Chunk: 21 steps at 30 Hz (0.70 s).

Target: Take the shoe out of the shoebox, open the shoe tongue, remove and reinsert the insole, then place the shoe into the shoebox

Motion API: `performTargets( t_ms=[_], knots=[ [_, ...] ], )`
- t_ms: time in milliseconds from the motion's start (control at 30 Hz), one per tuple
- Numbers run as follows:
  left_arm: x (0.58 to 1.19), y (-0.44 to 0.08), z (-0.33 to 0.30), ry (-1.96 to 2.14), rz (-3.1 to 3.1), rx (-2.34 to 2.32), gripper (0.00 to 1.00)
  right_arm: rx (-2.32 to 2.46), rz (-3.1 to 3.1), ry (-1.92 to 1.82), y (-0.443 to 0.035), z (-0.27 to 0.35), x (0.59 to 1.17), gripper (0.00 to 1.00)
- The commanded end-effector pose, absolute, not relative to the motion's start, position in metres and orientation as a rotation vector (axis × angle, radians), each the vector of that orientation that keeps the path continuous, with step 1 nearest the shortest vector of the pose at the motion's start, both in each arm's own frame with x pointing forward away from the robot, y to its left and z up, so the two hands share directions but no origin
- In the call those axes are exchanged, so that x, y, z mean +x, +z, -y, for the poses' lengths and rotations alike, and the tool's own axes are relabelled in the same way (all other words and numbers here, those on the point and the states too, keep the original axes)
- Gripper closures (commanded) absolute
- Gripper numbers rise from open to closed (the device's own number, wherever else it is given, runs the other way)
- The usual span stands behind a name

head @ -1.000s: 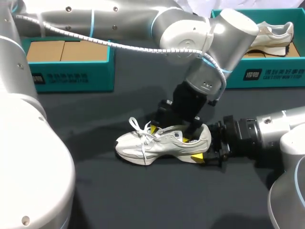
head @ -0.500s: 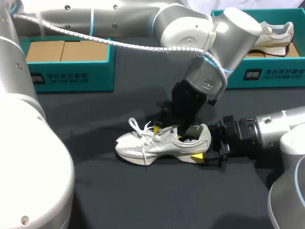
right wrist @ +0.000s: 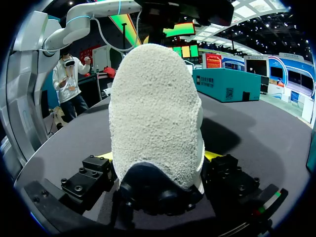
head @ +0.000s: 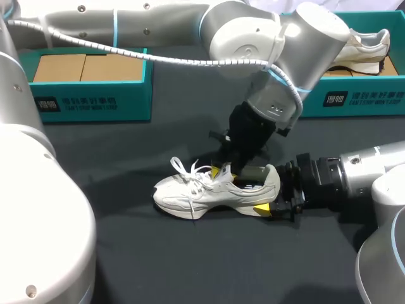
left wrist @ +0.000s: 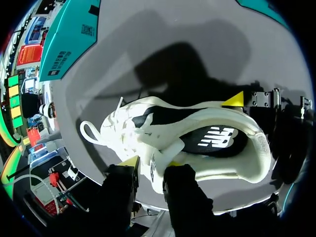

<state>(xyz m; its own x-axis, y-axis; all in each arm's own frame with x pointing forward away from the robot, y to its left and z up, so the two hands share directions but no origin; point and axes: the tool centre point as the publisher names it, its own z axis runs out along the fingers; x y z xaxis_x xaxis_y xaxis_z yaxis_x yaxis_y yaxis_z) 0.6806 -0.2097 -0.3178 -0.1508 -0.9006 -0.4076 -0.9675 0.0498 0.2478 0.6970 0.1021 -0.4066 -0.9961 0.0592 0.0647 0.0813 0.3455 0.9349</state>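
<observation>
A white sneaker (head: 209, 193) stands upright on the dark table, toe to the left, laces loose. My left gripper (head: 229, 172) comes down onto its opening. In the left wrist view its fingers (left wrist: 152, 165) pinch the sneaker's (left wrist: 148, 123) tongue, one yellow tip outside and one inside. The black insole (left wrist: 215, 140) shows within. My right gripper (head: 272, 199) is shut on the heel from the right. In the right wrist view the heel (right wrist: 153, 113) fills the space between the fingers of that gripper (right wrist: 158, 156).
A teal shoebox (head: 354, 95) at the back right holds a second white shoe (head: 361, 44). Another teal box (head: 88, 95) with a cardboard insert stands at the back left. The table's front is bare dark cloth.
My left gripper's fingers have drawn together onto the sneaker's tongue and shifted slightly towards the heel. The right gripper and the sneaker have stayed put.
</observation>
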Motion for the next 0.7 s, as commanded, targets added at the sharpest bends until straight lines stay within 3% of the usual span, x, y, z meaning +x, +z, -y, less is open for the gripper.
performTargets(
  t_ms=[33,133,233,700],
  knots=[
    [0.678,-0.312,0.203,0.679,-2.174,-1.955,0.84,-0.135,2.564,-1.775,-0.407,-0.103,0.696,1.0],
    [0.676,-0.308,0.199,0.654,-2.176,-1.962,0.96,-0.135,2.564,-1.775,-0.407,-0.103,0.696,1.0],
    [0.673,-0.303,0.192,0.594,-2.191,-1.972,1.0,-0.135,2.564,-1.775,-0.407,-0.103,0.696,1.0],
    [0.666,-0.288,0.142,0.177,-2.187,-2.236,1.0,-0.135,2.564,-1.775,-0.407,-0.103,0.696,1.0]
  ],
)
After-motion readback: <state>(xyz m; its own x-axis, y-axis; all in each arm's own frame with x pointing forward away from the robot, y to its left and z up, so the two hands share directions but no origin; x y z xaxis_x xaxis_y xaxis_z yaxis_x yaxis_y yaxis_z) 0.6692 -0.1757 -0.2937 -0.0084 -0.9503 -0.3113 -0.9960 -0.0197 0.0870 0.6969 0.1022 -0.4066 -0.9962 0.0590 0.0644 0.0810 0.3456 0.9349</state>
